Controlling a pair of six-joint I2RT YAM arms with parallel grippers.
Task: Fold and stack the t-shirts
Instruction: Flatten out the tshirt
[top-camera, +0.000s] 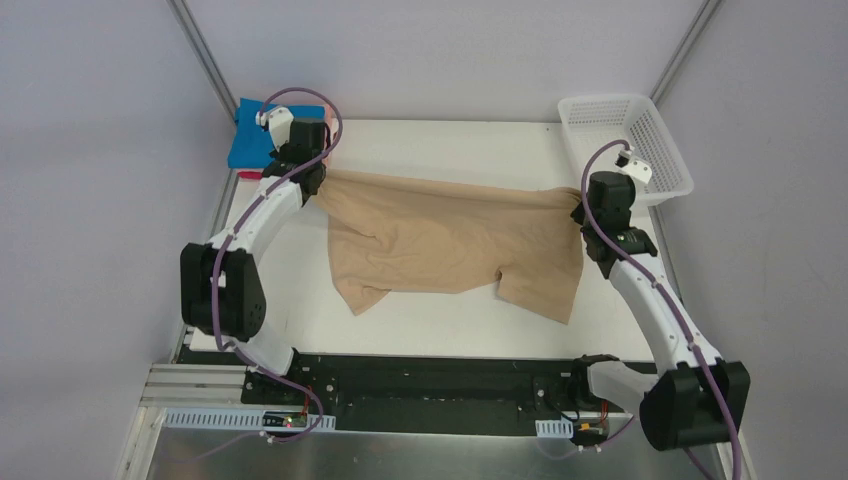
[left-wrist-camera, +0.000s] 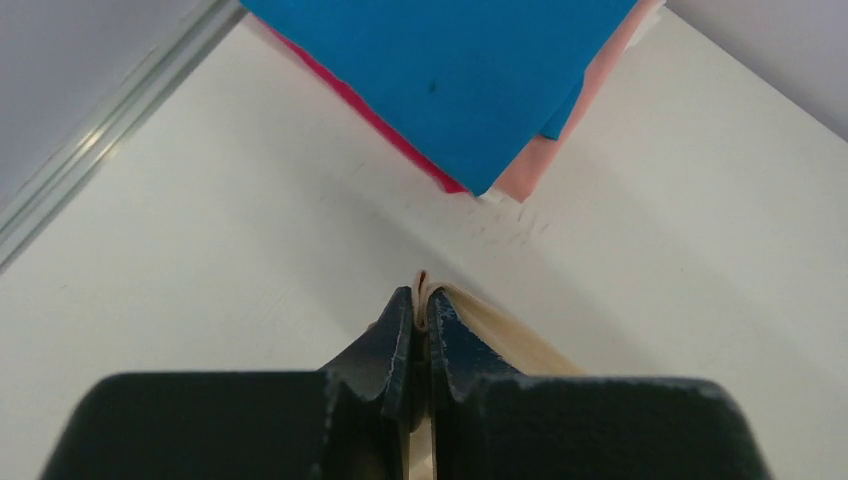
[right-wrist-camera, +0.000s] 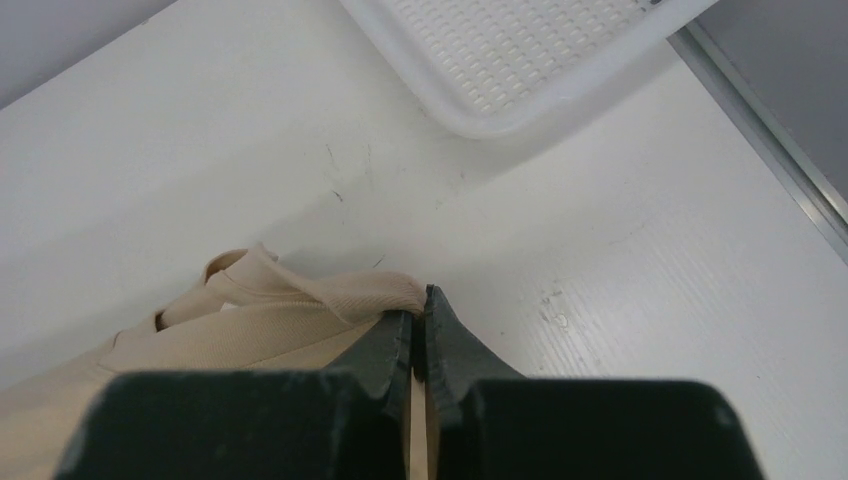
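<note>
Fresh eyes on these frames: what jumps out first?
A plain tan soft-cloth t-shirt lies spread across the middle of the white table. Its far edge is pulled taut between the shut left gripper and right gripper. A stack of folded shirts, bright blue on top with pink and red edges beneath, sits at the far left corner, and a white plastic mesh basket at the far right.

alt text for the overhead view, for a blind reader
A tan t-shirt is held stretched over a white table, the robot's left gripper and right gripper each shut on one end. A stack of folded shirts, blue on top, sits at the far left corner; a white mesh basket at the far right.
</note>
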